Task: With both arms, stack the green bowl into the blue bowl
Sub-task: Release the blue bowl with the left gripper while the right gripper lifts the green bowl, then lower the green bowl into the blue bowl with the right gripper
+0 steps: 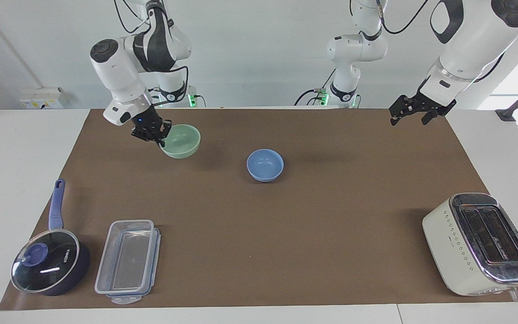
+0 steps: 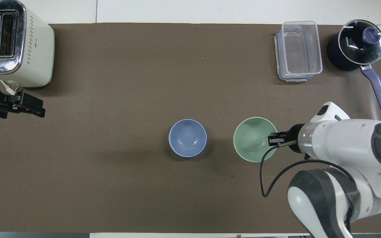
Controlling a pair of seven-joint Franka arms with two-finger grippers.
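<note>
The green bowl point(image 1: 182, 141) hangs upright above the brown mat, gripped at its rim by my right gripper point(image 1: 158, 135), which is shut on it. In the overhead view the green bowl point(image 2: 251, 138) lies close beside the blue bowl point(image 2: 187, 138), with the right gripper point(image 2: 273, 140) on the rim away from the blue bowl. The blue bowl point(image 1: 265, 164) sits empty on the mat's middle. My left gripper point(image 1: 407, 112) is open and empty, raised over the mat's edge at the left arm's end; it also shows in the overhead view point(image 2: 28, 107).
A cream toaster point(image 1: 479, 243) stands at the left arm's end, farther from the robots. A clear lidded container point(image 1: 128, 261) and a dark blue saucepan point(image 1: 50, 263) with a glass lid stand at the right arm's end, farther from the robots.
</note>
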